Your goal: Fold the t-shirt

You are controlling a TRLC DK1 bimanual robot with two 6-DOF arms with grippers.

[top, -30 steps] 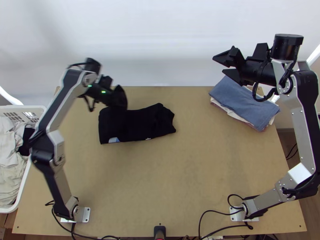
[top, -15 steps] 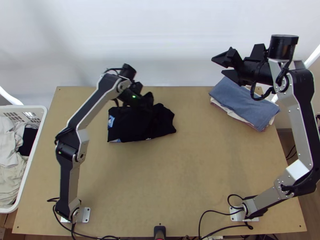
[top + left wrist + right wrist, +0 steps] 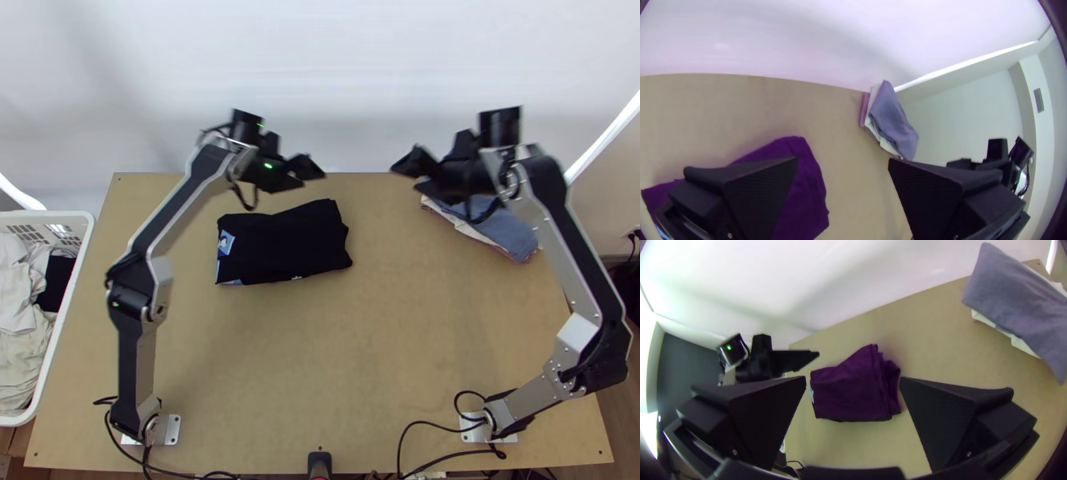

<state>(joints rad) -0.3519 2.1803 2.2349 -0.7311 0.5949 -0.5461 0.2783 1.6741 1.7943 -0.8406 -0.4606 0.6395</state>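
Observation:
The black t-shirt (image 3: 280, 244) lies folded into a rough rectangle left of the table's middle, a blue-and-white patch at its left edge; it looks purple in the left wrist view (image 3: 807, 191) and right wrist view (image 3: 851, 386). My left gripper (image 3: 318, 172) is above the shirt's far edge, apart from it; its fingers stand wide apart with nothing between them in the left wrist view (image 3: 842, 160). My right gripper (image 3: 406, 172) hangs near the table's far edge, right of the shirt, and is likewise open and empty in the right wrist view (image 3: 853, 380).
A stack of folded cloths, blue-grey on top (image 3: 508, 224), lies at the table's far right beneath the right arm. A white basket (image 3: 76, 296) of clothes stands at the left. Bare wood (image 3: 336, 360) stretches in front of the shirt.
The left gripper first swept right over the shirt, then rose clear of it, and the shirt's left end is now turned inward. The right arm has come down lower.

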